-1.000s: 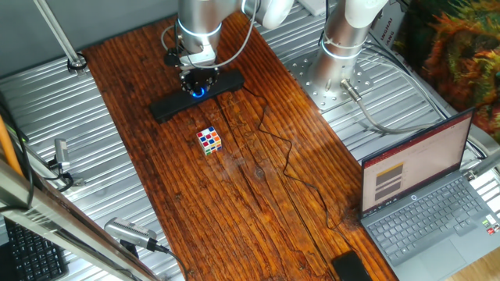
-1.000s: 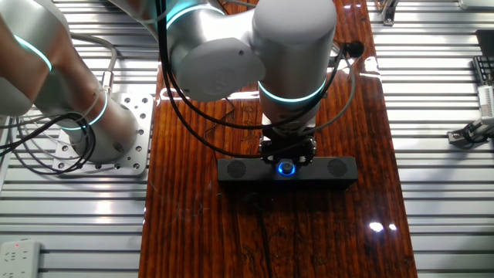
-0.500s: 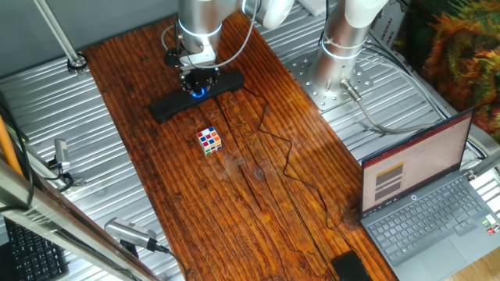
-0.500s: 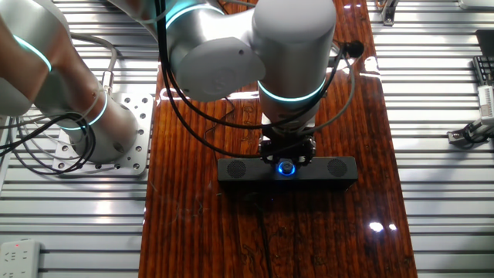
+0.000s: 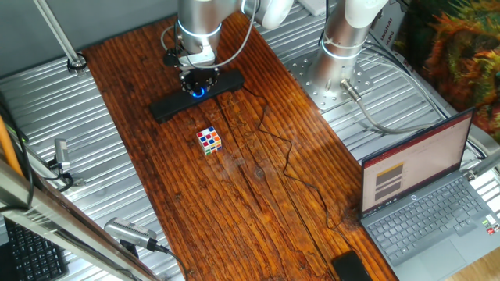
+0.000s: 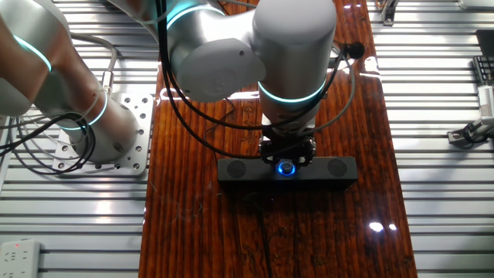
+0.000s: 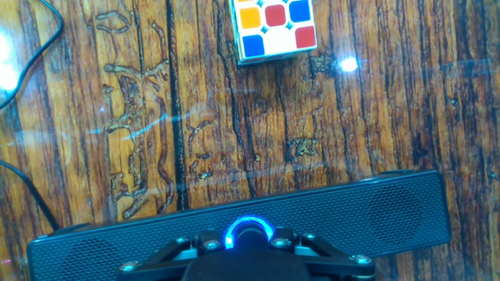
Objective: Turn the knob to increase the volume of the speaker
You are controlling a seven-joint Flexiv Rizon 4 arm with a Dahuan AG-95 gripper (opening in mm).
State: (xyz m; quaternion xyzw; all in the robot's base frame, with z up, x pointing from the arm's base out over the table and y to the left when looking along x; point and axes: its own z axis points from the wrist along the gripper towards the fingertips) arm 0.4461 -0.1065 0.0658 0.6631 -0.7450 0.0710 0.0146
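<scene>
Gripping the knob [image 6: 286, 167], hand [image 6: 287, 157] closed around it, mid speaker [image 6: 340, 171].

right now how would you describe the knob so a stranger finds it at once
Find the long black speaker lying across the wooden table. At its middle, under the gripper, sits the knob: a small round dial ringed in glowing blue, unlike the multicoloured cube nearby.

speaker [image 5: 197, 97] lies across the table's [image 5: 258, 218] far end | knob [image 6: 286, 166] at its middle, gripper [image 6: 286, 157] directly over it | cube [image 5: 208, 140] on table nearer the camera, apart | laptop [image 5: 430, 203] right, partly over the table
</scene>
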